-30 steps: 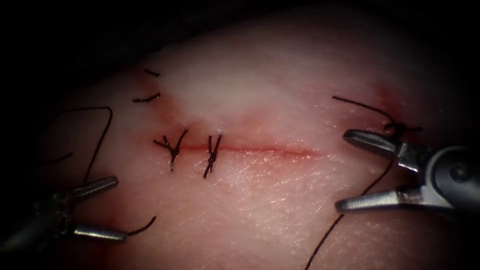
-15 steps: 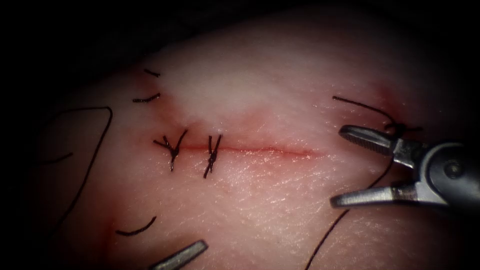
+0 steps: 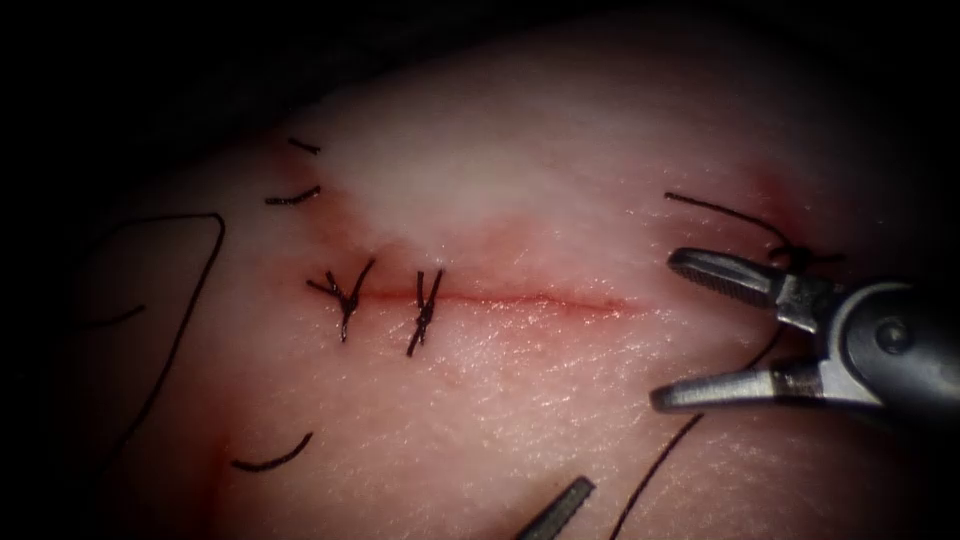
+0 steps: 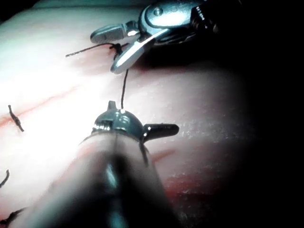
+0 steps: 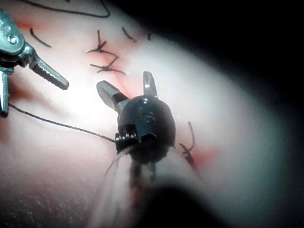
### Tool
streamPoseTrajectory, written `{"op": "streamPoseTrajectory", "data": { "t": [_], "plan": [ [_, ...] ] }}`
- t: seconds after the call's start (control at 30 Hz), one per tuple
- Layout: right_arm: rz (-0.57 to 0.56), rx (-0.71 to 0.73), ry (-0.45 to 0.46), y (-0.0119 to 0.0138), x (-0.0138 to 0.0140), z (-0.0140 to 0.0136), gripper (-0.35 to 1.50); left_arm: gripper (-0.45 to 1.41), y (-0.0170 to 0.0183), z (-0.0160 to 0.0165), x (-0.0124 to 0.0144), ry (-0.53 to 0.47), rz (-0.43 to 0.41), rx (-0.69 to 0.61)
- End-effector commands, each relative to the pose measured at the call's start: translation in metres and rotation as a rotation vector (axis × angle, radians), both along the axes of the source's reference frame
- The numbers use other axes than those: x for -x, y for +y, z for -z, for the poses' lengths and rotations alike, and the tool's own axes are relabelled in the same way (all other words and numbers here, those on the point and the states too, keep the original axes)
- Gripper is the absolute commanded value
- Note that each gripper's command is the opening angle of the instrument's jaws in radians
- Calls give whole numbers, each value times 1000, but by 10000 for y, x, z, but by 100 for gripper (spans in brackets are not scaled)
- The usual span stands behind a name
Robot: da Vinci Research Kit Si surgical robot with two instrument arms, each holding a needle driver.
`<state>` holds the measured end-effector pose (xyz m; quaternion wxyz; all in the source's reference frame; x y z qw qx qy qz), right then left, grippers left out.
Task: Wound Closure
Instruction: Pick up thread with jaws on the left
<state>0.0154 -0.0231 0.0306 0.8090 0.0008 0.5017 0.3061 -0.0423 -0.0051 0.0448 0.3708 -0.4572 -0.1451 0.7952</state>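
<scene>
The right hand [image 3: 663,330] is coming in from the right and is hanging over the tissue [image 3: 560,180], just past the right end of the cut [image 3: 520,298]. Its two jaws are standing wide open and are holding nothing. The left hand [image 4: 140,118] is also open and is holding nothing. In the endoscope view one jaw of it is showing at the bottom edge, below the cut, near the long thread [image 3: 650,478].

This thread is starting at a knot [image 3: 795,255] on the tissue to the right of the cut. It is running down under the open right hand and is leaving the endoscope view at the bottom. In the left wrist view it is passing close by the left hand, but I cannot tell if it is touching it.

Two stitches are sitting across the left part of the cut, the first stitch [image 3: 345,295] and the second stitch [image 3: 425,310] just beside it. The right part of the cut is lying unstitched. Short cut ends of thread [image 3: 292,197] are lying on the tissue to the upper left of the cut, and a loose loop of thread [image 3: 195,290] is lying far to the left. Where the needle is, I cannot tell.
</scene>
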Motion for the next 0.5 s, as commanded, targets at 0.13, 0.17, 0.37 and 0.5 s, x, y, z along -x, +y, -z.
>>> {"op": "streamPoseTrajectory", "data": {
  "t": [0.13,0.17,0.37,0.5],
  "plan": [
    [3,9,1,7,-8,2,69,86,7,-19,8,27,-9,-8],
    [1,9,-1,7,-7,2,69,86,5,-23,9,37,-12,-15],
    [2,9,-1,6,-7,3,67,82,0,-43,20,94,-56,-51],
    [4,13,-3,7,-7,2,67,64,-2,-52,31,93,-85,-67]
  ]
}}
